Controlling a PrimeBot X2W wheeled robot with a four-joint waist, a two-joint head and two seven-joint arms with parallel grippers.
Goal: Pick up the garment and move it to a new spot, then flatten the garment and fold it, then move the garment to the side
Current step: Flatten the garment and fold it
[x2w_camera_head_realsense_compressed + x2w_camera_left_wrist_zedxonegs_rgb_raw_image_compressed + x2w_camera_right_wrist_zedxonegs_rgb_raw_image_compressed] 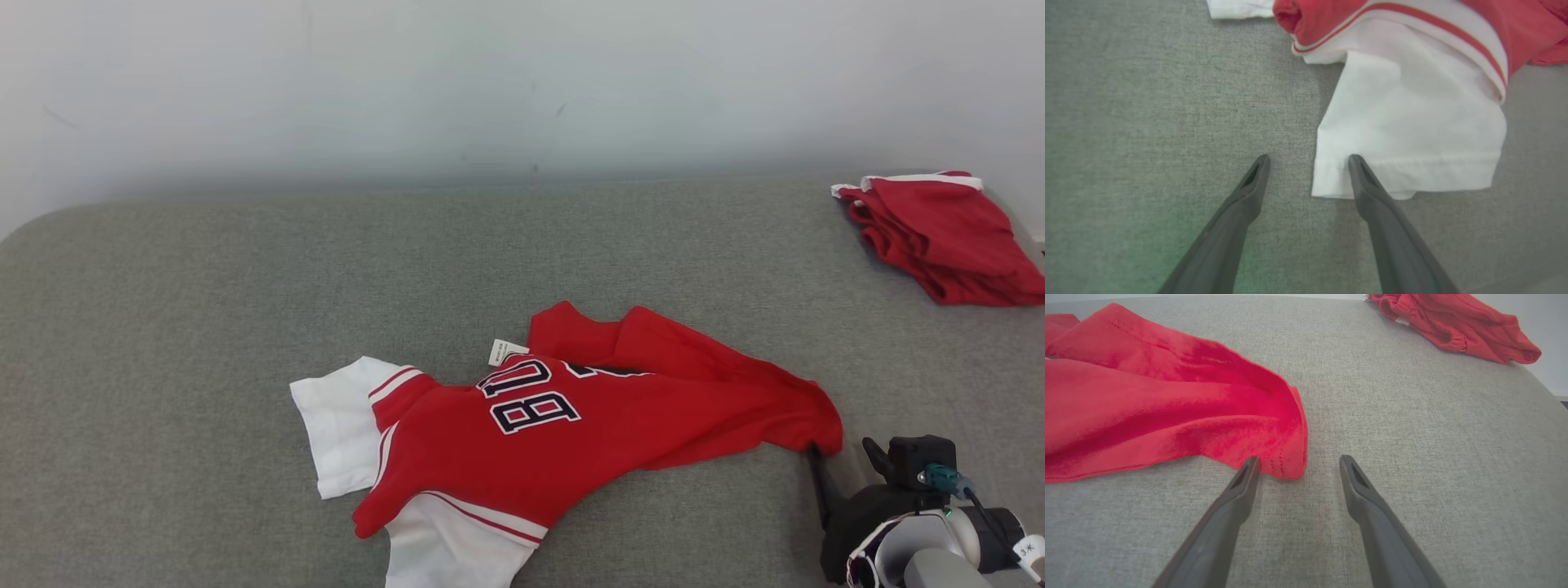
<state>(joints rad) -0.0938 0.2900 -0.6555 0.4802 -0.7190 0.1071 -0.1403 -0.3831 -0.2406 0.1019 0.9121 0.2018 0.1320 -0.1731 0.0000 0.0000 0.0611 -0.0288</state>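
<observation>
Head view: one garment (571, 425), a red jersey with white sleeves and a dark number, lying crumpled and partly doubled over itself near the middle of the grey fabric-covered bench (204, 327). A second red garment (947, 237), bundled, sits well apart at the far right corner. My right fingers (820, 486) show at the lower right, just beside the jersey's red end.

Left wrist view: my left fingers (1237, 212) are spread and hold nothing. One tip lies over the hemmed corner of a white sleeve (1412, 134), the other over bare bench. I cannot tell whether either tip touches.

Right wrist view: my right fingers are likewise spread and empty. One tip lies at the red hem corner (1286, 457); the other stands over bare bench.

Step in hand, by my judgement: the first, the pick-up. Both pairs are placed at opposite ends of the cloth, and nothing is lifted yet.

Next move calls for:
- lowering each pair so the cloth edge sits between the tips;
- closing on sleeve corner and hem corner alike;
- raising both ends together, since thin fabric on soft upholstery may slip out or bunch.
</observation>
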